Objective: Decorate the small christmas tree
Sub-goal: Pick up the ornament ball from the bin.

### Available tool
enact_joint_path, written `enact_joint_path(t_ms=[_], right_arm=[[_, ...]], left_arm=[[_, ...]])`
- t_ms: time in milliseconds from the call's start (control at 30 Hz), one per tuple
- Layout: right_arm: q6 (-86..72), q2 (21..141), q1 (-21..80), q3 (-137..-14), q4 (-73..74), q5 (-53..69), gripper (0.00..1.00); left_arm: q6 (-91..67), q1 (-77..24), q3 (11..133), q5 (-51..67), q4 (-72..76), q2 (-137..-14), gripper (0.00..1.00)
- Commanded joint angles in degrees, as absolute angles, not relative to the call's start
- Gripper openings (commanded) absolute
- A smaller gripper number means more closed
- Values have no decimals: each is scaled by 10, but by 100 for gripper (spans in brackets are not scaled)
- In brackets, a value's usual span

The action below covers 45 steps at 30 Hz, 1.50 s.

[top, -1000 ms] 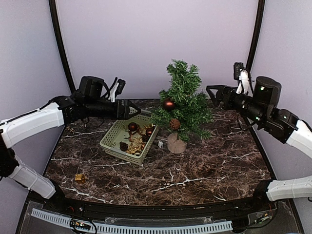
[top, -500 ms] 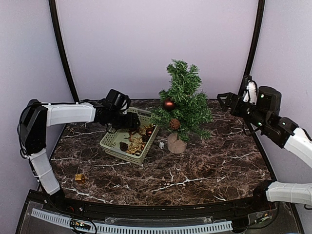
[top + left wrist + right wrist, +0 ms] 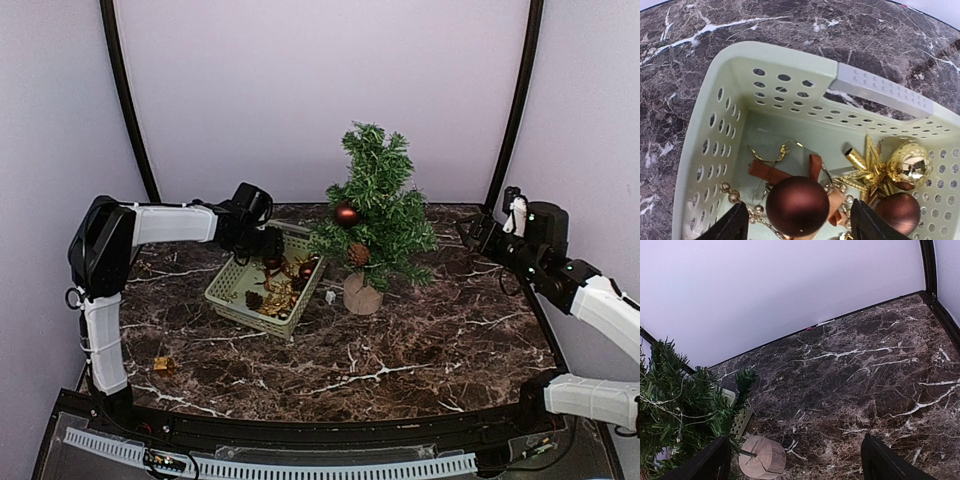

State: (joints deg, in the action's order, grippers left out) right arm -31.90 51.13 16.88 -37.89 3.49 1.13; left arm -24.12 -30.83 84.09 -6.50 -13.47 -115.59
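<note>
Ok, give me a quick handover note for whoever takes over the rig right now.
Left gripper: open, down in the basket, fingers either side of a brown ball, not closed on it.
Right gripper: open, empty, over the table right of the small christmas tree.
Done: the tree carries a red ball and a pine cone.
Left: hang the basket's other ornaments, including the gold star and gold ball.
</note>
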Motion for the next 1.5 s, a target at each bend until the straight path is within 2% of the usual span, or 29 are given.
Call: enact_joint_path(t_ms=[0, 133, 433, 633, 767, 933, 1233, 1467], right_arm=[[-337, 514, 157, -371, -17, 40, 91], [-336, 519, 153, -372, -18, 44, 91], [-338, 522, 149, -371, -20, 47, 90], [-338, 515, 149, -373, -17, 49, 90], [-337, 506, 148, -377, -9, 49, 90], [-334, 494, 148, -386, -2, 53, 89], [-304, 465, 148, -416, 5, 128, 86], [-279, 456, 150, -440, -51, 330, 85]], left_arm=[[-235, -302, 861, -54, -136, -1175, 72], [-231, -302, 874, -48, -138, -1197, 67], [-225, -302, 886, -56, -150, -1224, 64], [-218, -302, 885, -68, -147, -1224, 56], [-223, -302, 879, -66, -147, -1203, 51], [-224, -302, 823, -35, -106, -1107, 49], [-225, -302, 713, 146, -80, -892, 49], [-244, -303, 661, 403, -18, -771, 49]])
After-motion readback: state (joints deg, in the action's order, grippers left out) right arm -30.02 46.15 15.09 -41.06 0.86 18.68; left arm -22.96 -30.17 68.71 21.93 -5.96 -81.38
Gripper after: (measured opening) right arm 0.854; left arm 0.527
